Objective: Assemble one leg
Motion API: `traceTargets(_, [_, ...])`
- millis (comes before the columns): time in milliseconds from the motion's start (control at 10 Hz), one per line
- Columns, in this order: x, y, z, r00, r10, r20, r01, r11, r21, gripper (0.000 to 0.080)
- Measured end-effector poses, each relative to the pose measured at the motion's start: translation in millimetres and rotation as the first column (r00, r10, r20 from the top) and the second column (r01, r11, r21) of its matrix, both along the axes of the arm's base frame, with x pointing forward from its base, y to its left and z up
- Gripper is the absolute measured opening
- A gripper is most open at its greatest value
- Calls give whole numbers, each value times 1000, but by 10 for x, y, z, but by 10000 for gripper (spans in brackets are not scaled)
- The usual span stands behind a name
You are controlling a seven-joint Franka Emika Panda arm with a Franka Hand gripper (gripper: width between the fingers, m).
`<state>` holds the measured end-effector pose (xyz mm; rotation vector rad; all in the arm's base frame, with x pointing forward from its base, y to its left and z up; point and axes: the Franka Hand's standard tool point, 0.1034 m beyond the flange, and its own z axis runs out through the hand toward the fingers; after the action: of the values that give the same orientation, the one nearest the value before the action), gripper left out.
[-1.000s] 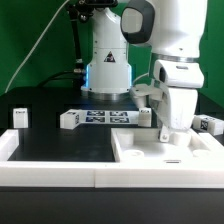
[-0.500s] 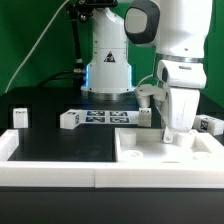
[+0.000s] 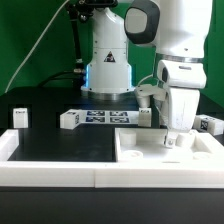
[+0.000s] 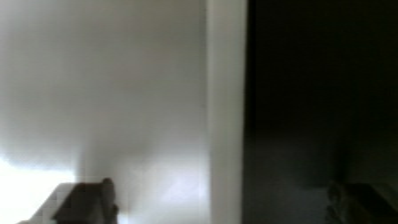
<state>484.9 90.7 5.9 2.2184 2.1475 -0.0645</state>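
Above the large white square part (image 3: pixel 135 158), the exterior view shows the gripper (image 3: pixel 174 141) hanging low, while a leg (image 3: pixel 68 120) lies well off toward that view's left, apparently on its side, long axis front-to-back; none looks fitted yet. The wrist view gives only blur and one dark fingertip (image 4: pixel 86 200), so the jaws' state I cannot tell.

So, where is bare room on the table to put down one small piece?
Free: the black tabletop between the marker board, the front white rim and the square white part. Crowded: the exterior view's right, where the gripper hangs over that part.
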Motion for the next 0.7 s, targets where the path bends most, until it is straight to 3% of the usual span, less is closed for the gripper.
traceTargets(100, [0,0,0,1000,0,0,0,1000,0,635])
traceTargets(400, [3,4,18,1000,0,1,0,1000,-2,648])
traceTargets(700, [-38,100,376,999,-5,33,5,1000,-17,649])
